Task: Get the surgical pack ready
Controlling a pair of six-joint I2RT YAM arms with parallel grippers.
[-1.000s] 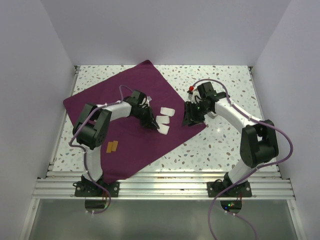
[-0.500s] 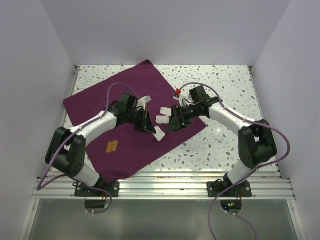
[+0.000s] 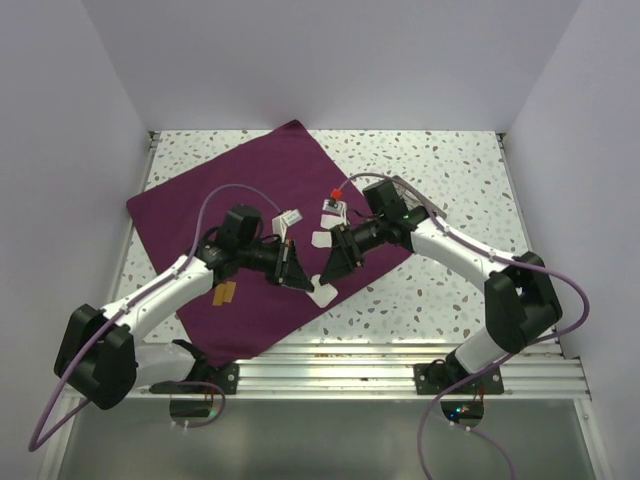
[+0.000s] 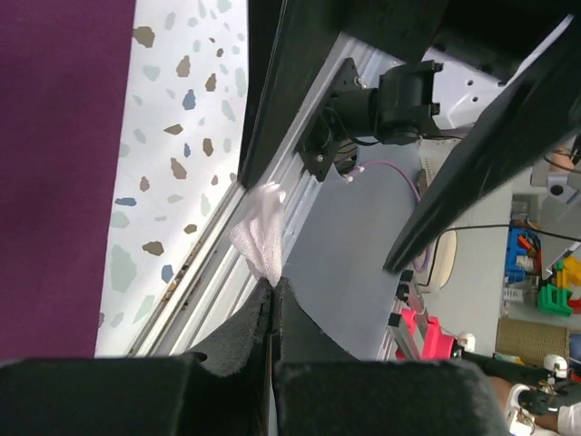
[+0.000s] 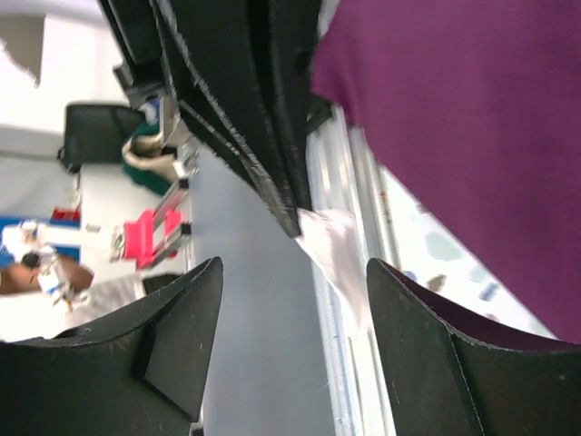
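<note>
Table: speckled terrazzo top (image 3: 450,170) inside white walls, with a metal rail (image 3: 330,375) along the near side.
Surgical pack: deep purple cloth (image 3: 250,180) spread flat and turned diamond-wise on the left and middle of the table. Both arms cover its centre.
Left gripper (image 3: 302,278): fingers pressed together, pinching the corner of a gauze pad (image 3: 322,296) at the cloth's near-right edge. The wrist view shows the pinch plainly, with the pad (image 4: 261,227) fanning out past the fingertips.
Right gripper (image 3: 332,266): jaws spread apart, close beside the other gripper. In its wrist view the pinched pad shows blurred in the gap, and whether either finger touches it cannot be told.
Second pad (image 3: 322,240): white, lying on the cloth, partly covered by the right arm.
White patch (image 3: 332,209): sits by the right wrist, under a red spot. Whether it is a pad or part of the arm is unclear.
Tan piece (image 3: 225,293): lies on the cloth beside the left forearm, too small to identify.
</note>
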